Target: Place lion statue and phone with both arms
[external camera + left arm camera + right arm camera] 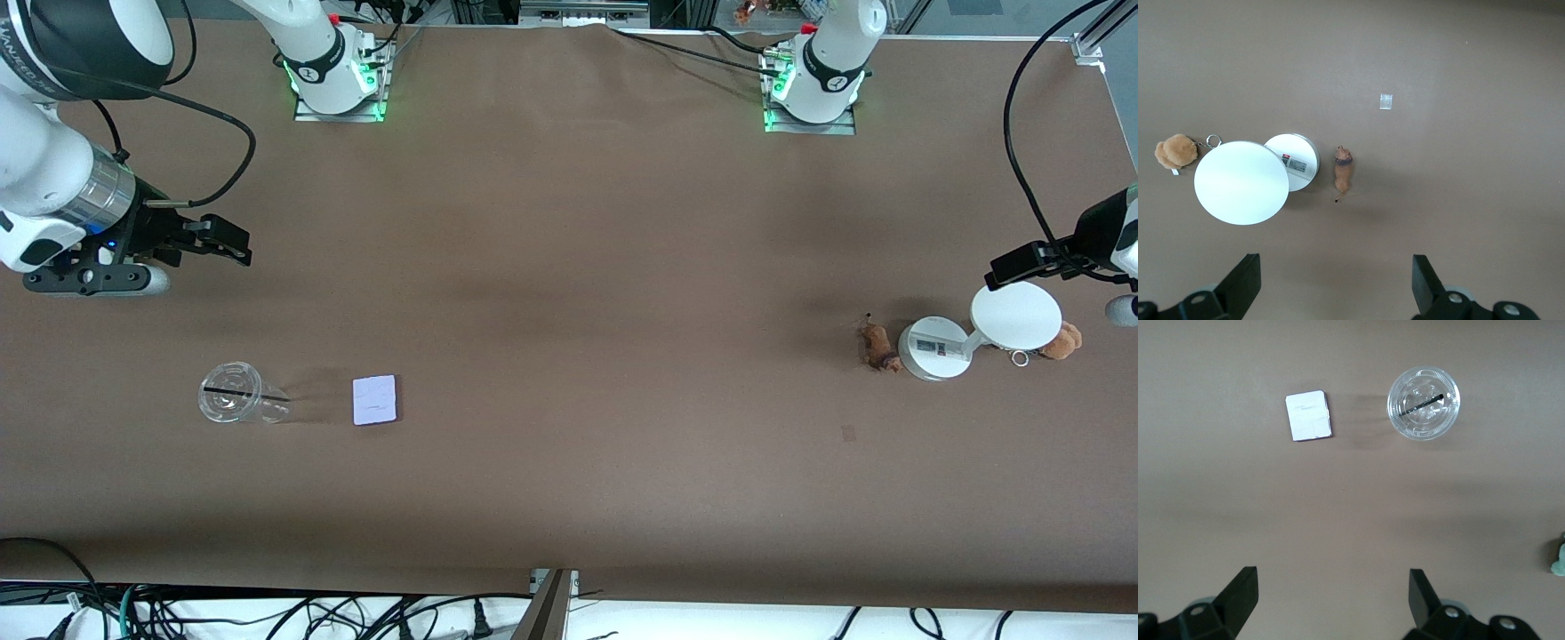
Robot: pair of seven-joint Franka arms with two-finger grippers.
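The lion statue (877, 347) is a tiny brown figurine lying on the table beside the white stand's base; it also shows in the left wrist view (1343, 172). The phone (374, 399), a pale flat rectangle, lies beside a clear plastic cup (236, 393) toward the right arm's end; both show in the right wrist view, phone (1309, 416) and cup (1423, 403). My left gripper (1013, 267) hangs open and empty over the white disc stand (1015, 316), its jaws wide apart (1335, 267). My right gripper (233, 242) is open and empty over bare table (1331, 580).
The stand's round base (933, 348) and tilted disc (1241, 182) sit between the lion and an orange-brown plush bear (1062, 340) with a keyring. A small grey patch (848, 433) lies nearer the camera than the lion.
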